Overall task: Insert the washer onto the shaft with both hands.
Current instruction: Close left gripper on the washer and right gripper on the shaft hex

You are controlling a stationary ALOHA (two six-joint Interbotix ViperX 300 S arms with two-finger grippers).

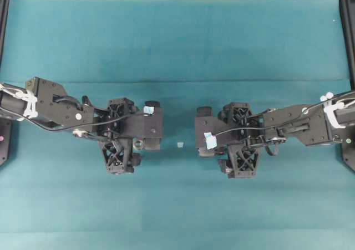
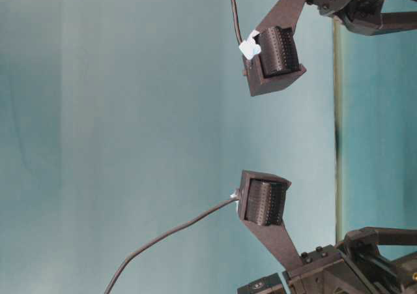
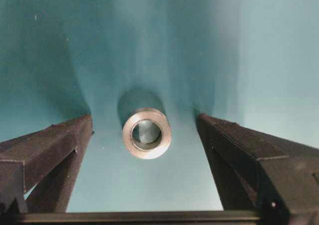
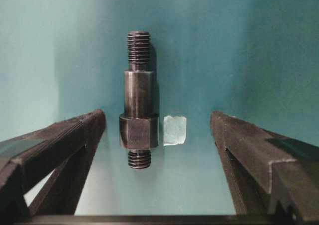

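The washer (image 3: 147,133), a small silvery ring, lies flat on the teal mat with its hole facing up. My left gripper (image 3: 144,117) is open, one finger on each side of the washer and not touching it. In the overhead view the washer (image 1: 138,144) peeks out under the left gripper (image 1: 133,139). The shaft (image 4: 138,100), dark with threaded ends and a hex collar, lies flat between the open fingers of my right gripper (image 4: 157,113), nearer the left finger, untouched. The right gripper (image 1: 222,142) hides the shaft from overhead.
A tiny pale square scrap (image 4: 174,130) lies right beside the shaft's collar; overhead the scrap (image 1: 180,144) is hidden under the right gripper. Teal mat (image 1: 177,45) covers the table. Black frame rails (image 1: 348,34) run along both side edges.
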